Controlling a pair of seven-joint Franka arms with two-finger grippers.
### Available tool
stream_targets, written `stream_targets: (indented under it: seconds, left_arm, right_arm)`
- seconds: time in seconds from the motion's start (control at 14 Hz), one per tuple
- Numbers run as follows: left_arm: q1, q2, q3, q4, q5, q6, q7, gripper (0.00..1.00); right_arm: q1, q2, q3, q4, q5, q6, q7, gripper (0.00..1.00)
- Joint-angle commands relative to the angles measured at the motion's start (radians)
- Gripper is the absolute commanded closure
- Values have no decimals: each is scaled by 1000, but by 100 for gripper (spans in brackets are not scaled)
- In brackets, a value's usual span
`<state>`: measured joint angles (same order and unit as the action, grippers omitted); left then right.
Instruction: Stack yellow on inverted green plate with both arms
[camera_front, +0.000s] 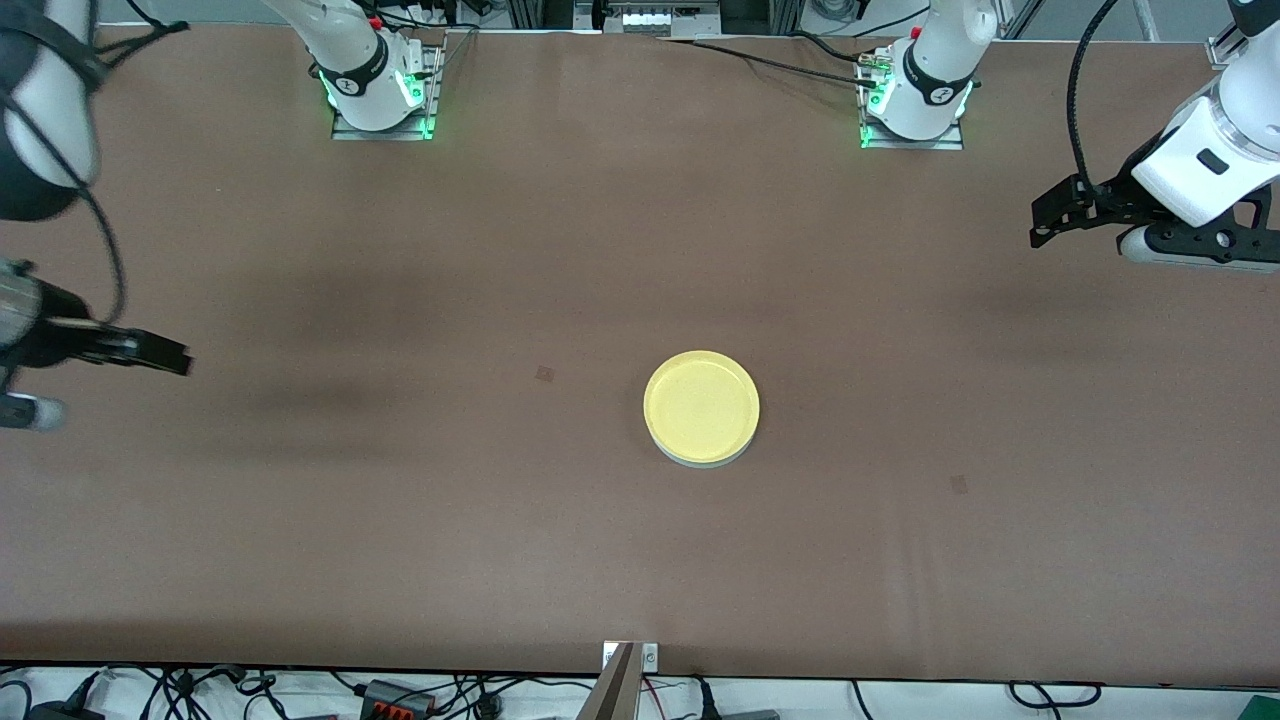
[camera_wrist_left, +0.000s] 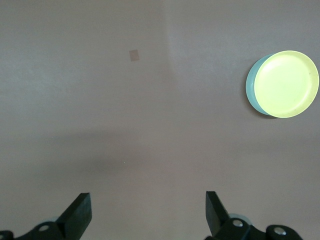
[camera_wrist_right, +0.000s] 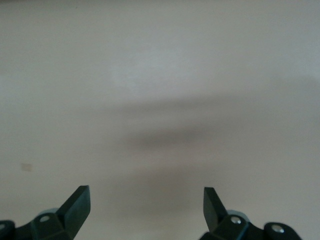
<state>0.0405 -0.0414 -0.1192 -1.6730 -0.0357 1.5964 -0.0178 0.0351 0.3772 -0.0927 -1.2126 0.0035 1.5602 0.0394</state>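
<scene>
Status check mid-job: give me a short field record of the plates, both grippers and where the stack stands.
yellow plate: rim up, resting on the green plate, mid-table
green plate: under the yellow one, only its edge showing
stack state: looks done, plates lined up
left gripper: open, empty, up over the left arm's end of the table
right gripper: open, empty, up over the right arm's end of the table
contact: neither gripper touches the plates

The yellow (camera_front: 701, 405) sits on the green plate (camera_front: 706, 461), apparently mid-table (camera_front: 400, 500).
</scene>
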Motion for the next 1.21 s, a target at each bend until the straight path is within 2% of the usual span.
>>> stream_targets:
  seconds: [0.0, 0.14, 0.29, 0.36, 0.5, 0.57, 0.71, 1.14]
  left_arm:
    - [1, 15, -5, 35, -6, -24, -7, 0]
    - [1, 12, -7, 35, -7, -24, -8, 0]
    - [1, 8, -5, 36, -9, -53, 1, 0]
    - [1, 8, -7, 39, -9, -58, -1, 0]
    - [1, 9, -5, 42, -6, -55, 1, 0]
    - [1, 9, -5, 42, -6, -52, 4, 0]
    - [1, 11, -5, 44, -6, -52, 4, 0]
    - [1, 12, -7, 44, -4, -49, 4, 0]
  right_arm:
    - [-57, -96, 17, -93, -5, 28, -87, 0]
    - [-90, -135, 49, -129, -2, 23, -82, 0]
    - [-155, -187, 140, -192, -10, 31, -73, 0]
    - [-152, -198, 142, -205, -14, 21, -72, 0]
    - [-150, -202, 139, -220, -16, 18, -76, 0]
    - [-141, -204, 116, -222, -16, 18, -81, 0]
    - [-51, -204, 29, -220, -19, 23, -82, 0]
    - [-46, -216, 22, -229, -25, -11, -85, 0]
